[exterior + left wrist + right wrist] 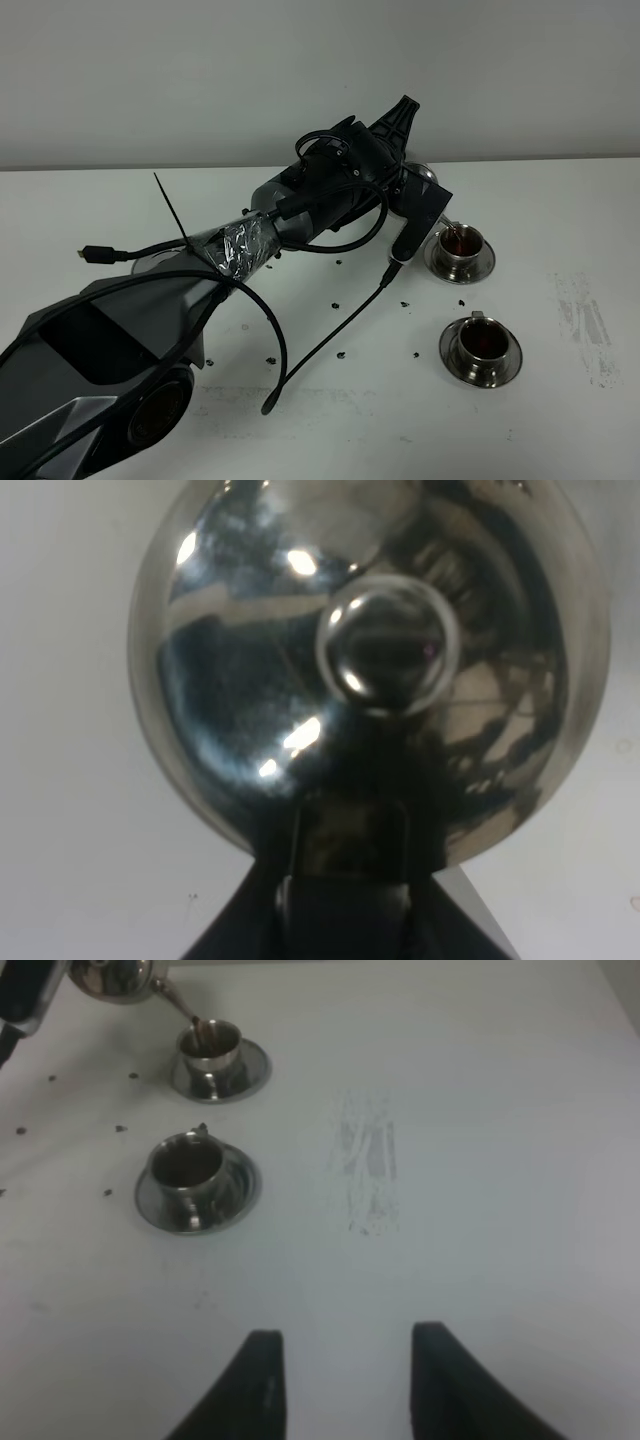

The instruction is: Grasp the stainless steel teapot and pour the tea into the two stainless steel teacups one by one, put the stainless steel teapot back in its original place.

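My left gripper point(420, 200) is shut on the loop handle of the stainless steel teapot point(360, 660), whose shiny body and lid knob fill the left wrist view. The teapot point(115, 980) is tilted, with its spout over the far teacup point(460, 250) point(210, 1048). A thin stream of reddish-brown tea point(197, 1026) falls into that cup. The near teacup point(481, 345) point(188, 1170) stands on its saucer with reddish tea inside. In the exterior view the arm hides most of the teapot. My right gripper point(345, 1380) hovers over bare table, fingers apart, holding nothing.
Dark specks point(340, 300) lie scattered on the white table point(560, 200) left of the cups. A grey smudge point(585, 325) point(365, 1160) marks the surface right of them. Black cables point(330, 340) hang from the left arm over the table's middle.
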Robot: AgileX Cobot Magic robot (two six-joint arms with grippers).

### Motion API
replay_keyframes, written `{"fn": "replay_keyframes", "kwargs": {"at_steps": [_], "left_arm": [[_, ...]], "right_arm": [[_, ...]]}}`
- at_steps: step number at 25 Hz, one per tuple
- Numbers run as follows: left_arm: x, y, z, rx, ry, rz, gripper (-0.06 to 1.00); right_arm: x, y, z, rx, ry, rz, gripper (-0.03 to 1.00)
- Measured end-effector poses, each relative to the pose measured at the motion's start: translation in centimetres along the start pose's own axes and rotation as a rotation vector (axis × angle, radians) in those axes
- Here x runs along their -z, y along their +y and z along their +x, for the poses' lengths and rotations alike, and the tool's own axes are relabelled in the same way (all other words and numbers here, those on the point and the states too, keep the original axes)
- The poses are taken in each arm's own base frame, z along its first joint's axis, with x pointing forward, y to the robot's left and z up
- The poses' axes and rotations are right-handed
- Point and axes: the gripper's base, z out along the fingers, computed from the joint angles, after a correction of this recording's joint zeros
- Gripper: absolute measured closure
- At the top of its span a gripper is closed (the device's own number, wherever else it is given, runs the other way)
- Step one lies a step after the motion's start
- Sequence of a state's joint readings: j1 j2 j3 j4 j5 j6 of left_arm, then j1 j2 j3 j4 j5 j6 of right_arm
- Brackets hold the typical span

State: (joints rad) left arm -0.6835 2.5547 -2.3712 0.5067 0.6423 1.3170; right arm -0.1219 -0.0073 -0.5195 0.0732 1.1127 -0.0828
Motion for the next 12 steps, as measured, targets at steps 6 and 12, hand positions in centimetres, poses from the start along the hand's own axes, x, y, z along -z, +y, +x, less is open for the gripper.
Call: {"fn": "replay_keyframes", "kwargs": {"at_steps": [6,12], "left_arm": [[0.00,0.00,0.00,-0.020,0.000,0.000,0.72],[0.00,0.01,0.00,-0.025,0.000,-0.001,0.72]], "right_arm": [[0.00,-0.01,0.00,0.000,0.000,0.001,0.67],[0.00,-0.01,0.00,0.000,0.000,0.001,0.67]]}}
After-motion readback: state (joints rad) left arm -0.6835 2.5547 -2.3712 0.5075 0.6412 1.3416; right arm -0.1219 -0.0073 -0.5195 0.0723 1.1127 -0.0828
